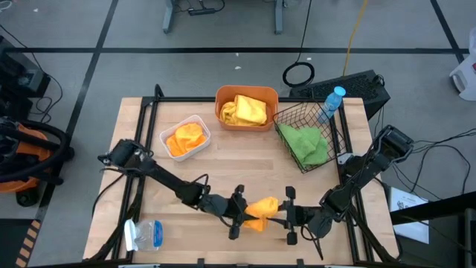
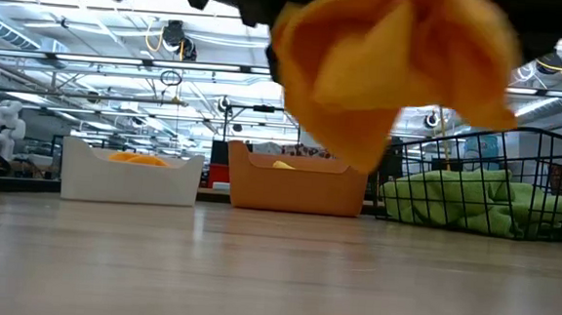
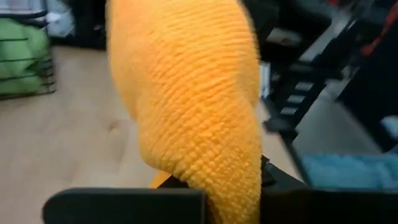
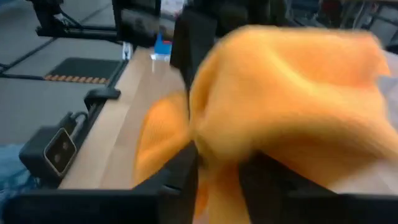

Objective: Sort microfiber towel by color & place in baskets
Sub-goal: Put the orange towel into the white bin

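Note:
An orange microfiber towel [image 1: 262, 208] hangs bunched between my two grippers above the near middle of the table, and in the low view the towel [image 2: 384, 76] is clear of the wood. My left gripper [image 1: 242, 214] is shut on its left end. My right gripper [image 1: 286, 216] has its right end between its fingers. At the back stand the white tray [image 1: 199, 121] with orange towels, the orange tub [image 1: 245, 91] with a yellow towel, and the black wire basket [image 1: 291, 113] with a green towel. My left gripper pinches the towel's left end [image 3: 230, 186] between its two fingers, coming nearly level from the table's left. The cloth is bunched in several layers and bulges out past the fingers, lifted clear. My right gripper has the towel's right end [image 4: 217, 180] between its two fingers, coming nearly level from the table's right; the cloth narrows there and billows beyond, clear of the table.
A blue-capped clear bottle [image 1: 332, 100] stands in the wire basket's far right corner. A clear plastic packet [image 1: 145, 234] lies at the near left. Bare wood lies between the grippers and the three containers.

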`<state>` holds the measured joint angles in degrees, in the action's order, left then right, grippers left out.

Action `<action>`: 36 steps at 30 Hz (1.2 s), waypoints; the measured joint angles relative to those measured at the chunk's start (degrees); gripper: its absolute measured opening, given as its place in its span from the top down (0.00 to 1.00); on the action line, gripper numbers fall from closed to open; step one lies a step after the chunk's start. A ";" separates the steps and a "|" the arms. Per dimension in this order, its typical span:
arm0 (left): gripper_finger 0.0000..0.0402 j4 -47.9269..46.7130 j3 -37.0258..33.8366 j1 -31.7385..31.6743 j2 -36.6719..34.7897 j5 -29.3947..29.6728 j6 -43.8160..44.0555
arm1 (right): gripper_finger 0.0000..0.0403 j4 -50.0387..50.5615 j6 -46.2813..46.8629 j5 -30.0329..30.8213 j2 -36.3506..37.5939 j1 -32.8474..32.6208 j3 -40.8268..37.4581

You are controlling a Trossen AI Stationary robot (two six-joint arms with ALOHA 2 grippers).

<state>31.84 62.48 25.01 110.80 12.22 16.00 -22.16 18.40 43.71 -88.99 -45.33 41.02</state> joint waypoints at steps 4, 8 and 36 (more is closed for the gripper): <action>0.95 -12.52 0.00 -1.19 -5.47 2.67 -0.46 | 0.64 6.08 4.18 0.57 1.54 -0.39 0.01; 0.95 -28.68 0.00 -2.83 -13.16 7.10 -0.40 | 0.54 8.66 4.17 1.82 2.92 -0.52 -0.03; 0.96 -93.24 -4.94 -41.12 -34.97 -1.54 -12.41 | 0.49 22.80 -15.24 5.72 12.00 3.44 -0.03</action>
<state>-61.40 57.54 -16.11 75.82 10.69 3.58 0.64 3.15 49.43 -76.99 -41.89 40.99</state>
